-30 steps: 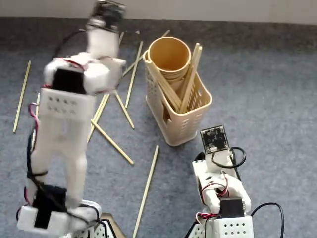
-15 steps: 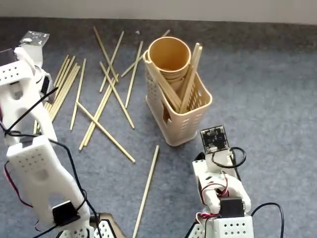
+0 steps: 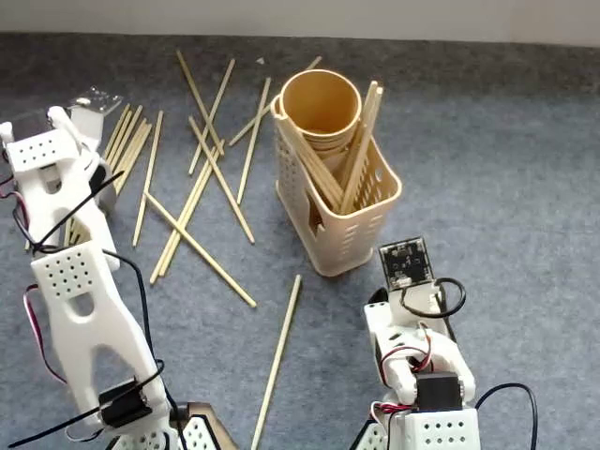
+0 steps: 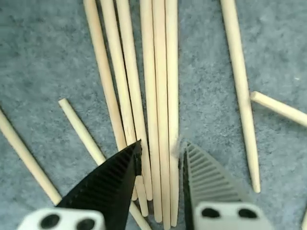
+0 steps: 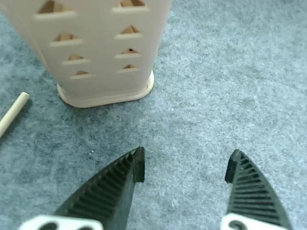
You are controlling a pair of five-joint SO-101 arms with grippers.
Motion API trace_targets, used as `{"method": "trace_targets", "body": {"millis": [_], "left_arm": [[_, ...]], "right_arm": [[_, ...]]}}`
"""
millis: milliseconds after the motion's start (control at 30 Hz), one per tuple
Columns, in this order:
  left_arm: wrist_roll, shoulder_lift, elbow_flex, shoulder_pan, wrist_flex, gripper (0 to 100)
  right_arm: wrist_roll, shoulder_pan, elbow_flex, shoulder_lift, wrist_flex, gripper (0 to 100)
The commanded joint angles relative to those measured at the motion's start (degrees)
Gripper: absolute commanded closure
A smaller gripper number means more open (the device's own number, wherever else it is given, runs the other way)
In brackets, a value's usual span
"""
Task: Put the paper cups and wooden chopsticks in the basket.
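A beige slotted basket (image 3: pixel 361 220) stands mid-table with a paper cup (image 3: pixel 321 103) nested in it and several wooden chopsticks (image 3: pixel 361 141) leaning inside. Many loose chopsticks (image 3: pixel 202 183) lie on the grey carpet to its left, and one chopstick (image 3: pixel 281 352) lies in front. My left gripper (image 4: pixel 160 151) is low over a bundle of parallel chopsticks (image 4: pixel 158 72) at the far left, open narrowly with two or three sticks between its fingers. My right gripper (image 5: pixel 187 165) is open and holds nothing, just above the carpet in front of the basket's base (image 5: pixel 105 48).
The left arm (image 3: pixel 56 178) covers part of the left-hand bundle (image 3: pixel 127 145). One chopstick tip (image 5: pixel 12 115) lies beside the basket's base. Bare grey carpet stretches to the right of the basket.
The left arm swung from above the chopsticks near the basket out to the far left and lowered onto the bundle there. The right arm has stayed still.
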Motion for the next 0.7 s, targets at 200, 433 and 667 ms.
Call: {"method": "trace_targets", "body": {"millis": [200,433,667], "left_arm": [[-0.44,6.73,-2.07,3.38,0.53,84],[-0.44,4.53,-2.15,5.05,0.53,99],[-0.18,0.04,-2.33,7.25,0.53,98]], "right_arm": [[-0.26,-0.57,-0.13,-0.48,0.4,72.4],[-0.26,-0.57,-0.13,-0.48,0.4,72.4],[-0.26,-0.57,-0.13,-0.57,0.4,72.4]]}}
